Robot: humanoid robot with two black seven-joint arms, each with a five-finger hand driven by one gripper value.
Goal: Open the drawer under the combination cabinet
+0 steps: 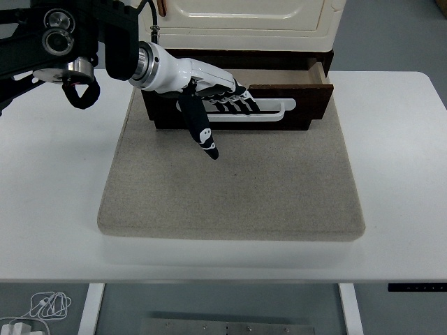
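One arm, the left, reaches in from the upper left; its left hand [209, 94] has four fingers [241, 103] hooked over the white handle [276, 112] of the dark drawer [311, 98], thumb pointing down. Partly pulled out, the drawer sits beneath the cream cabinet [244, 21], on a beige mat [230, 188] on the tabletop [405, 153]. No legible writing shows.

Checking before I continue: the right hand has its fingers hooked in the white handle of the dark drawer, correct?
Not quite: the head view shows the left hand, entering from the left edge, with fingers hooked in the white handle of the dark drawer.
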